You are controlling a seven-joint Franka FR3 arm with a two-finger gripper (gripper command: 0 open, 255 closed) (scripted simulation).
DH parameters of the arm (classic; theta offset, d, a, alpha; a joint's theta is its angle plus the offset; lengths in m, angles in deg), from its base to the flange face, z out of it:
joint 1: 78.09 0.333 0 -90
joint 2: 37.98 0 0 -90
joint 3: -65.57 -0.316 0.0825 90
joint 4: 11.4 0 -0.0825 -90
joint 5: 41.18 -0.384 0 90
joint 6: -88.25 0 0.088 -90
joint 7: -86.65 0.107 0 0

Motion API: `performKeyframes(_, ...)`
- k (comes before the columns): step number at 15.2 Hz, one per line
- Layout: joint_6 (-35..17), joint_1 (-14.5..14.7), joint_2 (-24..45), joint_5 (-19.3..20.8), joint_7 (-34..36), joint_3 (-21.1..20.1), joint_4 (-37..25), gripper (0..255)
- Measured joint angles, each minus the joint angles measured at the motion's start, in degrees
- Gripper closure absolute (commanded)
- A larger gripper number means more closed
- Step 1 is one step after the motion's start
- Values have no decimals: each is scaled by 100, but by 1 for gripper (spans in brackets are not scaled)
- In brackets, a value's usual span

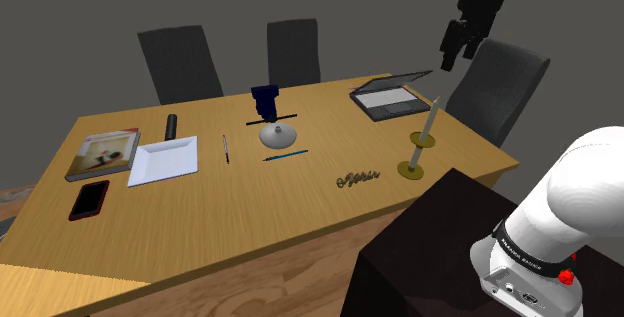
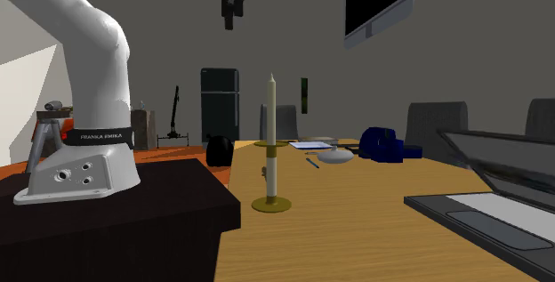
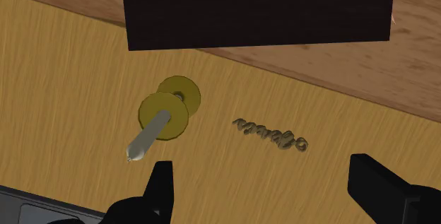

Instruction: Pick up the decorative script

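Wooden table [image 1: 250,220] — script [image 1: 358,177], candlestick [image 1: 424,140], laptop [image 1: 392,96], phone [image 1: 89,200]

Dim light mostly, bright sharp-edged patch on table's near left corner

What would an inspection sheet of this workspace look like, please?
Surface: wooden table, level, with bare areas.
Job's things: decorative script lies flat near the table edge by the stand, apart from the candlestick.
Clutter: laptop, book, phone, white tray, pens, bowl.
Grippers: end effector open, high above the table, holding nothing; in the wrist view its fingers stand wide apart.
Cables: nothing seen.
Surroundings: dark chairs behind the table, grey walls, wall screen.
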State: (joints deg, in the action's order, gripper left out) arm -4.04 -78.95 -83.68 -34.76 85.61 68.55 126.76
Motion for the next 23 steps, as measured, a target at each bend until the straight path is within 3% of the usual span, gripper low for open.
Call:
performKeyframes(3,-248,37,52,11,13,-37,191,0)
performKeyframes(13,-2404,295,892,184,177,-342,1431,0)
performKeyframes(20,-4075,372,2226,508,539,-677,1740,0)
performKeyframes(23,-4766,298,2854,819,748,-807,1794,0)
